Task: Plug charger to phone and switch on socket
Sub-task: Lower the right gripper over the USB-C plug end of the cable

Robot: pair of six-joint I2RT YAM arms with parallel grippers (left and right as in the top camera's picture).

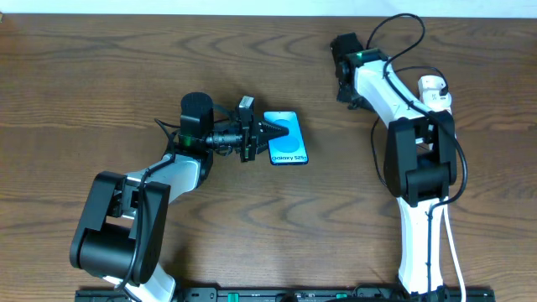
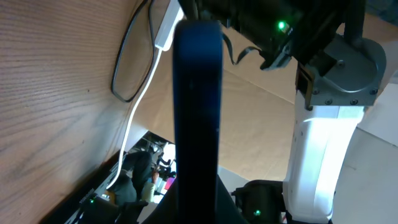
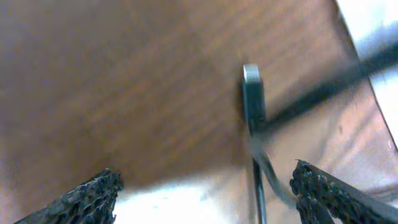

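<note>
Left gripper (image 1: 273,134) clamped on phone (image 1: 292,149) edge; slick, stiff. Right gripper (image 3: 205,183) spread over charger plug (image 3: 250,93): cable's probably limp, so pinch the rigid tip.

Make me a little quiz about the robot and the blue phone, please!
1. Fill in: the right tool hangs ____ (open/shut) over the charger's tip.
2. Which tool grips the phone? A the left tool, B the right tool.
3. True or false: the phone's screen faces down.
Key: 1 open; 2 A; 3 false.
</note>
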